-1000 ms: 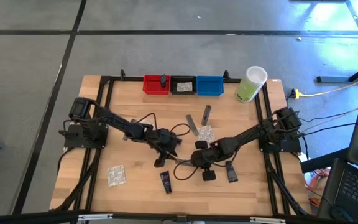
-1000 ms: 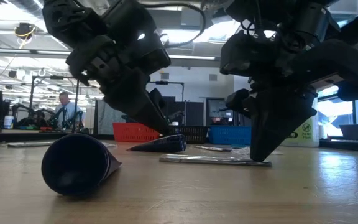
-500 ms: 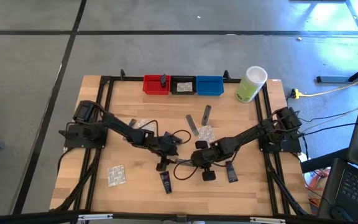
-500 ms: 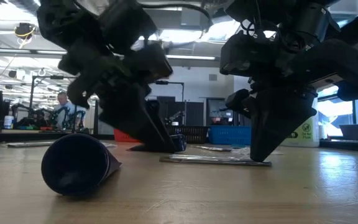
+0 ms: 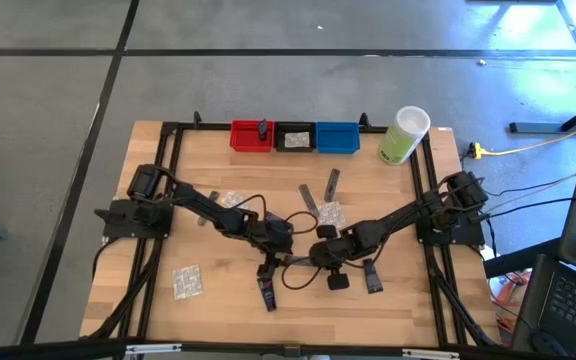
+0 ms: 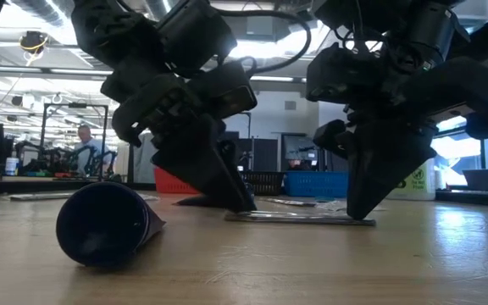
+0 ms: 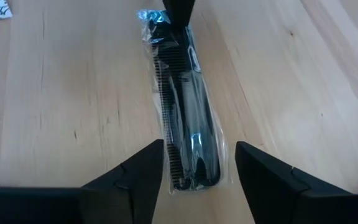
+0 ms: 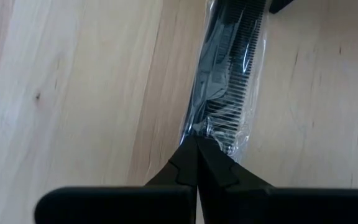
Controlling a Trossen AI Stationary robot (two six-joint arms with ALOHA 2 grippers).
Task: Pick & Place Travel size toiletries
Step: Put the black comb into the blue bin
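A black comb in a clear wrapper [image 7: 185,112] lies flat on the table between my grippers, also visible as the comb [image 6: 299,218] in the low view. My left gripper [image 7: 199,149] is open and low over the table. Its fingers stand on either side of the comb's left end, and I cannot tell whether they touch it. My right gripper [image 8: 196,144] is shut at the comb's other end. A navy tube [image 5: 266,292] lies just nearer the front edge, and another dark tube [image 5: 372,275] lies to the right. My right gripper has its shut fingertips [image 8: 185,158] on the crinkled end of the wrapper [image 8: 225,134], at the comb's right end. They come steeply from above. Whether film is caught between them I cannot tell. The comb lies flat on the table.
Red [image 5: 251,136], black [image 5: 294,137] and blue [image 5: 337,137] bins line the far edge, beside a pale-green container [image 5: 403,135]. Grey sachets [image 5: 311,200] and clear packets [image 5: 331,213], [image 5: 186,281], [image 5: 230,200] lie scattered. A person [image 6: 87,144] is in the room behind.
My left gripper has moved right and toward the near edge, sinking onto the comb's left end. Its fingers have spread wider in the low view. The comb and my right gripper have kept still.
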